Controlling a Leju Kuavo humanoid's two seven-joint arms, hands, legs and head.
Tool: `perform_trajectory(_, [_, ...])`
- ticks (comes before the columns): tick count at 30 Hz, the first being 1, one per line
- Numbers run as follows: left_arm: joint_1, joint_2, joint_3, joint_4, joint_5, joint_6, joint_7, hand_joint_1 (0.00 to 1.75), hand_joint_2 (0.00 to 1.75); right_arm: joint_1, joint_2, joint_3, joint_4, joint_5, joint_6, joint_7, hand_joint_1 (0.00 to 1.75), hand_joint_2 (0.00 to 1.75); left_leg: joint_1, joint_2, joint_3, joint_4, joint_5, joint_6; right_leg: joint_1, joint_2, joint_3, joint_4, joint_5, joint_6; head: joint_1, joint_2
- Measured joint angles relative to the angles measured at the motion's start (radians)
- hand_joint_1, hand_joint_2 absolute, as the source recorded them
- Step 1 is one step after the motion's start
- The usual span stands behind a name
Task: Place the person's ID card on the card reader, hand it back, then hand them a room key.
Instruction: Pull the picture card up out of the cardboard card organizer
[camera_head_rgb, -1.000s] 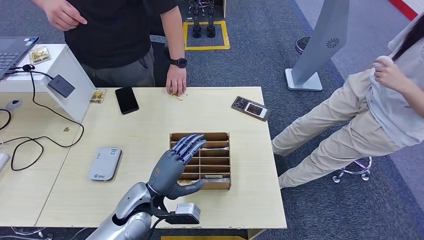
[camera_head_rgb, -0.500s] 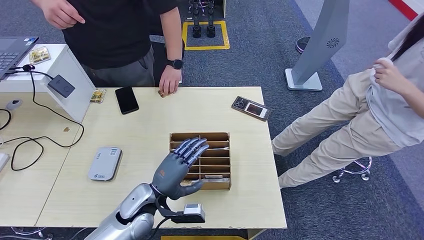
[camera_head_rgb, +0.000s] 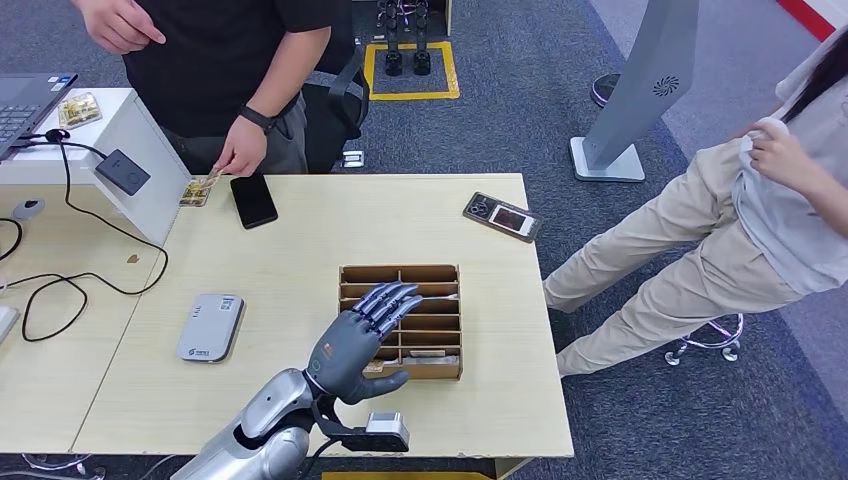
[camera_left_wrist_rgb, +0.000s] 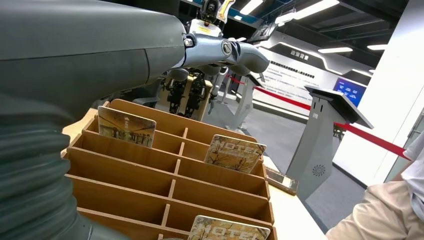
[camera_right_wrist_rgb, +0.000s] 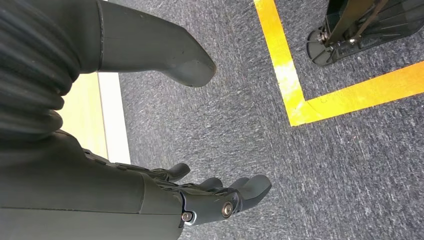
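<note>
The ID card (camera_head_rgb: 203, 184) was pinched in the fingers of a person's hand (camera_head_rgb: 240, 155) at the far left corner of the table (camera_head_rgb: 290, 250), just above a second small card lying on the tabletop beside a black phone (camera_head_rgb: 253, 200); the grey card reader (camera_head_rgb: 210, 326) lay flat near the table's left side, well apart from both. The room keys (camera_left_wrist_rgb: 234, 153) stood upright in the slots of a wooden rack (camera_head_rgb: 437, 322) near the table's front edge; the robot's left hand (camera_head_rgb: 360, 338) hovered over the rack's left side, fingers (camera_head_rgb: 392, 298) stretched forward and apart, thumb out to the side, holding nothing. The right hand (camera_right_wrist_rgb: 150, 190) hung above grey carpet beside a yellow floor line (camera_right_wrist_rgb: 320, 100), its fingers stretched open and empty. A second phone (camera_head_rgb: 502, 217) lay toward the table's far right; another person (camera_head_rgb: 760, 220) in beige trousers sat to the right.
</note>
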Motion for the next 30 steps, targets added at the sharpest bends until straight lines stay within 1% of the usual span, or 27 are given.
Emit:
perform_trajectory(5, [-0.002, 0.002, -0.005, 0.007, -0.007, 0.0, 0.0, 0.0, 1.75, 0.0, -0.005, -0.001, 0.001, 0.0, 0.0, 0.0, 0.0, 1.75, 0.0, 0.0, 0.0, 0.0, 0.0, 0.0, 0.0, 0.0, 0.0, 0.0, 0.0, 0.0, 0.0, 0.0])
perform_trajectory(15, [-0.005, 0.01, -0.014, 0.016, 0.003, -0.006, -0.027, 0.0, 1.75, 0.0, -0.018, -0.011, 0.008, 0.006, -0.003, -0.001, 0.0, 1.75, 0.0, 0.0, 0.0, 0.0, 0.0, 0.0, 0.0, 0.0, 0.0, 0.0, 0.0, 0.0, 0.0, 0.0])
perform_trajectory(30, [-0.006, 0.011, -0.015, 0.017, 0.002, -0.008, -0.029, 0.0, 1.75, 0.0, -0.02, -0.013, 0.01, 0.007, -0.003, -0.001, 0.0, 1.75, 0.0, 0.0, 0.0, 0.0, 0.0, 0.0, 0.0, 0.0, 0.0, 0.0, 0.0, 0.0, 0.0, 0.0])
